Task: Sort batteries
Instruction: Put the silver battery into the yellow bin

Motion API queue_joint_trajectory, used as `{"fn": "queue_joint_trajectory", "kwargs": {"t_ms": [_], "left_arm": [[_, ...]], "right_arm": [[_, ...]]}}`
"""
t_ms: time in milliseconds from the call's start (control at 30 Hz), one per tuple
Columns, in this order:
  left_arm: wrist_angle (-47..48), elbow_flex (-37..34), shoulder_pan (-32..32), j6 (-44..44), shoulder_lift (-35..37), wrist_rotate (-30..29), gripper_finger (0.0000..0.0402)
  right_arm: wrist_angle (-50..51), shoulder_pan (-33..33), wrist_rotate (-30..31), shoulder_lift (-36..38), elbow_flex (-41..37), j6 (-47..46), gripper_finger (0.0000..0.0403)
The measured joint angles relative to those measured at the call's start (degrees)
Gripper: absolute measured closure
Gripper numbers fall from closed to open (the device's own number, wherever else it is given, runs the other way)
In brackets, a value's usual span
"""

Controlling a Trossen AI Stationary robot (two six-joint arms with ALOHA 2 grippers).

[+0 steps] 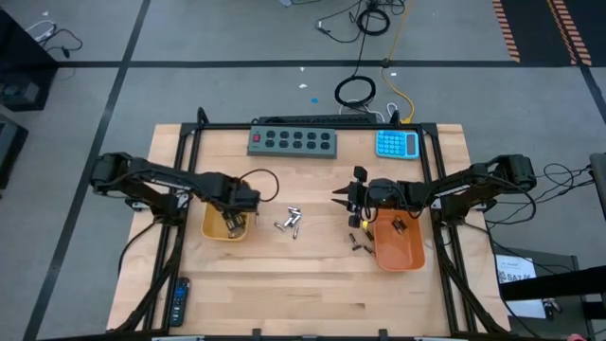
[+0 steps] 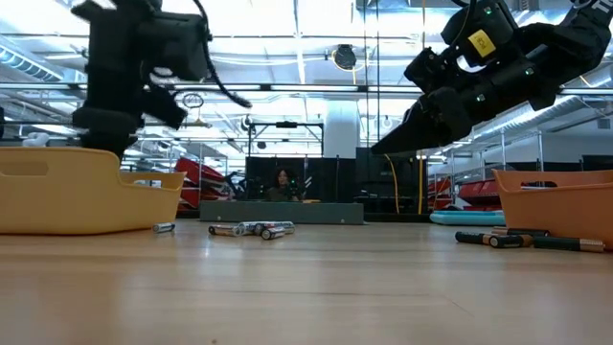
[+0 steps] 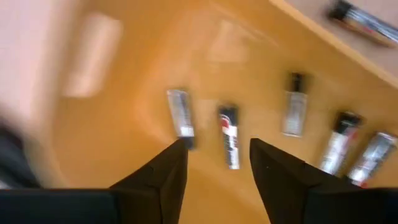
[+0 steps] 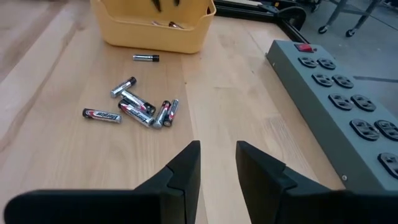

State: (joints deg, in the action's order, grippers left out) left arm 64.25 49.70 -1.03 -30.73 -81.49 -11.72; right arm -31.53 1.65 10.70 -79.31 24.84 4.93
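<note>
My left gripper (image 1: 230,222) hangs open, pointing down into the yellow tray (image 1: 210,228). Several silver batteries (image 3: 295,112) lie on the tray's floor (image 3: 124,93). One of them (image 3: 229,135) lies below the gap between my fingertips, and I cannot tell whether they touch it. My right gripper (image 1: 342,199) stands open beside the orange tray (image 1: 405,252), above the table, with nothing between its fingers (image 4: 186,162). A loose heap of silver batteries (image 1: 291,224) lies mid-table. Dark batteries (image 1: 358,242) lie by the orange tray, and some lie inside it (image 1: 398,225).
A grey power strip (image 1: 294,141) and a blue calculator (image 1: 398,144) lie along the far edge. A black remote control (image 1: 178,301) lies at the near left. One battery (image 4: 146,58) lies just outside the yellow tray. Bare wood stretches across the near half.
</note>
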Motion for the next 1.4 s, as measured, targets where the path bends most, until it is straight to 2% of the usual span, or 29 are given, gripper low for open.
{"fn": "queue_joint_trajectory", "kwargs": {"t_ms": [100, 200, 367, 600, 700, 833, 1133, 1400], "left_arm": [[4.04, 5.88, -0.68, 0.03, 0.04, -6.62, 0.0216], [1.77, 11.53, -1.41, 1.76, -0.10, -10.42, 0.0215], [-5.95, 19.17, -2.12, 11.76, -7.71, -9.97, 0.0214], [-11.40, 28.21, -1.93, 16.39, -20.58, -3.50, 0.0213], [-11.38, 29.83, -1.95, 17.05, -24.56, -0.63, 0.0213], [-11.37, 30.16, -1.95, 17.06, -28.02, 1.91, 0.0213], [-14.04, 30.18, -2.16, 13.18, -30.05, 7.85, 0.0213], [-14.29, 30.20, -2.52, 13.04, -32.36, 8.47, 0.0213]], "right_arm": [[0.00, 0.00, 0.00, 0.00, 0.00, -0.95, 0.0310], [-0.68, -0.21, 1.33, 0.00, 0.00, -2.08, 0.0310], [-2.82, -1.76, 2.70, 0.00, 0.00, -3.23, 0.0310], [-2.14, -6.13, 9.45, 0.00, 0.00, -4.33, 0.0310], [-2.10, -7.84, 11.97, 0.00, 0.00, -4.22, 0.0310], [-2.08, -9.12, 12.31, 0.00, 0.00, -4.11, 0.0310], [-1.97, -10.45, 14.78, 0.00, 0.00, -4.70, 0.0310], [-1.92, -10.45, 14.80, 0.00, 0.00, -4.72, 0.0310]]}}
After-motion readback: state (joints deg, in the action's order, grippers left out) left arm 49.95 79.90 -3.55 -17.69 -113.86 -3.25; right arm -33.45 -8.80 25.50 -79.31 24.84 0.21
